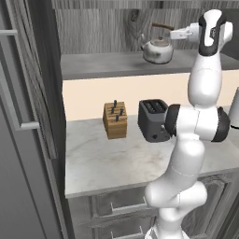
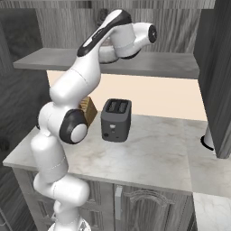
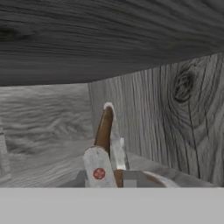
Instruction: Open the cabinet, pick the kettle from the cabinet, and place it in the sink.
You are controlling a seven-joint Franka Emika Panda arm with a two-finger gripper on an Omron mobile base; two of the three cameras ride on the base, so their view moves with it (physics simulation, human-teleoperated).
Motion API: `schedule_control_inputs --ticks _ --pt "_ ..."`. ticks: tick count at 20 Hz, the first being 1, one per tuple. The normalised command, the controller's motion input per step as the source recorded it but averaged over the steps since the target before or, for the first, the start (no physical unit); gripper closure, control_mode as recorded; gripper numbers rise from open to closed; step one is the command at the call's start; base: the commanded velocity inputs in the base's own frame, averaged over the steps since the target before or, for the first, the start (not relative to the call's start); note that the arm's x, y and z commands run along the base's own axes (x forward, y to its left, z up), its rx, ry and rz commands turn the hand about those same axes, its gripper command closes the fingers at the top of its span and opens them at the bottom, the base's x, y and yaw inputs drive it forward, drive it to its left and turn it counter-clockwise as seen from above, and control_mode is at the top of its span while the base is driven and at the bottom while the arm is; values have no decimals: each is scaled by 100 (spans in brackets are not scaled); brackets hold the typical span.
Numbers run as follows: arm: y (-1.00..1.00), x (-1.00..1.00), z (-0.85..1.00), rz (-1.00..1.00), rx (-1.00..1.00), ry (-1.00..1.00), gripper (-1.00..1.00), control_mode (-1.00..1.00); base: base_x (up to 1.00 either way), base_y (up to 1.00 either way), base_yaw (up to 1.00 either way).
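The cabinet stands open, its dark wood-grain door (image 1: 28, 93) swung out at the left and its other door (image 2: 221, 67) at the right. The silver-white kettle (image 1: 158, 50) sits upright on the cabinet's grey shelf (image 1: 102, 66). My gripper (image 1: 172, 33) reaches in from the right at the level of the kettle's arched brown handle (image 1: 162, 26). In the hand view the gripper (image 3: 109, 162) is shut on that brown handle (image 3: 104, 129), one white fingertip (image 3: 99, 173) on each side. The sink is out of view.
On the marble counter (image 1: 107, 163) below the shelf stand a wooden knife block (image 1: 115, 120) and a dark grey toaster (image 1: 153, 119). Grey drawers (image 1: 121, 205) lie under the counter. A pale upright object (image 2: 208, 137) stands at the counter's right end.
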Motion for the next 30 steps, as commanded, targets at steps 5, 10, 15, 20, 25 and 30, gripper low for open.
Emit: schedule_control_inputs --ticks 5,10,15,20,25,30 --pt "3 -23 9 0 0 0 100 -100 0 0 0" --pt "0 -32 9 0 0 0 100 -100 0 0 0" --pt "-2 -42 3 0 0 0 100 -100 0 0 0" --pt "-6 -51 0 0 0 0 100 -100 0 0 0" --pt "-5 -57 0 0 0 0 100 -100 0 0 0" --pt "-1 -62 0 -3 0 0 100 -100 0 0 0"
